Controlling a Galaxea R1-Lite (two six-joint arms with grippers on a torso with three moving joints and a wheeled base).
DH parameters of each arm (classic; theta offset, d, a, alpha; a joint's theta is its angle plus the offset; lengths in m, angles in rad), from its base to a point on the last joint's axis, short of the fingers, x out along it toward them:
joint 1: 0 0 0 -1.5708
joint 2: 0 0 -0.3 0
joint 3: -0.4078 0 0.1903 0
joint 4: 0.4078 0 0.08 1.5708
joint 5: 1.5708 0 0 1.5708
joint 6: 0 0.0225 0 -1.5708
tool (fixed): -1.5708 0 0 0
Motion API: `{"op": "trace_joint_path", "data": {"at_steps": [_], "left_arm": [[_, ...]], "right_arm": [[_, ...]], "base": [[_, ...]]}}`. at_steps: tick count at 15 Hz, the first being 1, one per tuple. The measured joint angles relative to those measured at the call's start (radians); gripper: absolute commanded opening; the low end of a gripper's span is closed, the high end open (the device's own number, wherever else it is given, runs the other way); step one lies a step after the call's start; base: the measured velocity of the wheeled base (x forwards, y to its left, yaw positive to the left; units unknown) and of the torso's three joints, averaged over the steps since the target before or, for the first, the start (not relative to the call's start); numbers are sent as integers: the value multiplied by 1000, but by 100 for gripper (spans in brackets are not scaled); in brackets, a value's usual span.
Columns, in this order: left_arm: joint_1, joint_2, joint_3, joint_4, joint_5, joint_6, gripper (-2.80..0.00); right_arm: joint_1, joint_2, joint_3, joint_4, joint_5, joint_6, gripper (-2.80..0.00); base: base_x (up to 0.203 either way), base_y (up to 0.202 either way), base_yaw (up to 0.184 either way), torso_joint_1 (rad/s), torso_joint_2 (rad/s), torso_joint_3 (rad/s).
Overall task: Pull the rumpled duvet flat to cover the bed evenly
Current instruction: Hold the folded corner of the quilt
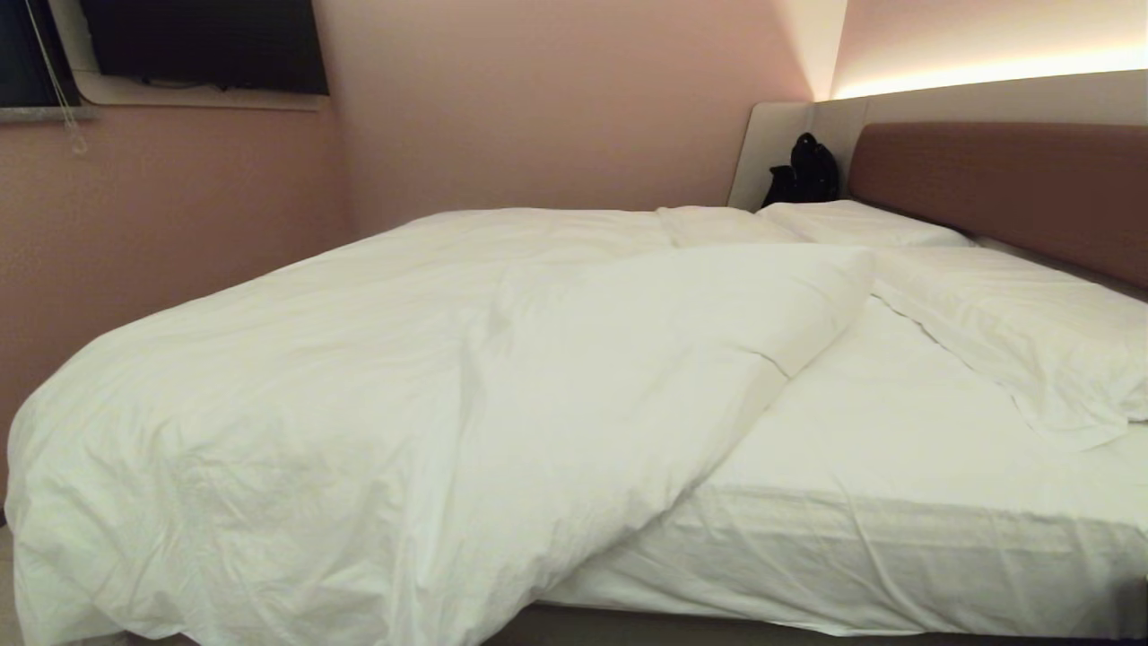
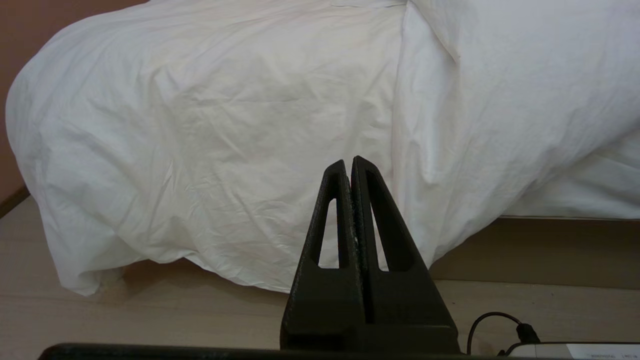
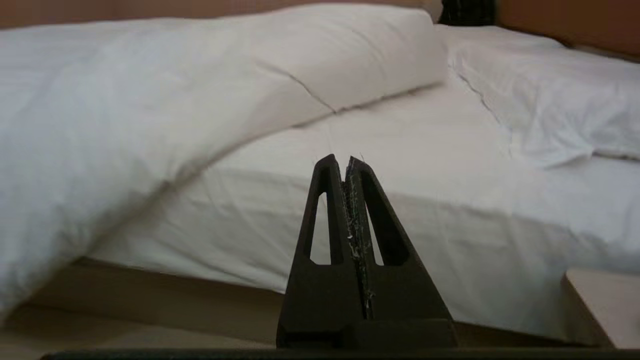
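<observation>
The white puffy duvet (image 1: pixel 377 395) lies bunched over the left part of the bed (image 1: pixel 995 170), its right corner folded back and its near edge hanging over the side toward the floor. The bare mattress sheet (image 1: pixel 897 449) shows on the right. Neither arm appears in the head view. My left gripper (image 2: pixel 349 162) is shut and empty, pointing at the hanging duvet (image 2: pixel 225 125) from a distance above the floor. My right gripper (image 3: pixel 339 160) is shut and empty too, facing the mattress edge (image 3: pixel 450 225) with the duvet's fold (image 3: pixel 150 100) off to one side.
Two flat white pillows (image 1: pixel 1004 314) lie by the brownish-red headboard. A black bag (image 1: pixel 807 170) sits in the far corner. A pink wall (image 1: pixel 179 206) runs along the bed's left side. Light floor (image 2: pixel 150 315) lies before the bed, and a pale cabinet corner (image 3: pixel 605 305) stands near the right gripper.
</observation>
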Motion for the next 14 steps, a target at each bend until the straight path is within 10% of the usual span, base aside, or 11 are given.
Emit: {"op": "trace_joint_path", "data": {"at_steps": [14], "left_arm": [[0, 0, 0, 1, 0, 0, -280]], "right_arm": [[77, 1286, -877, -108, 236, 117, -280]], "base": [[0, 0, 0, 0, 0, 0]]}}
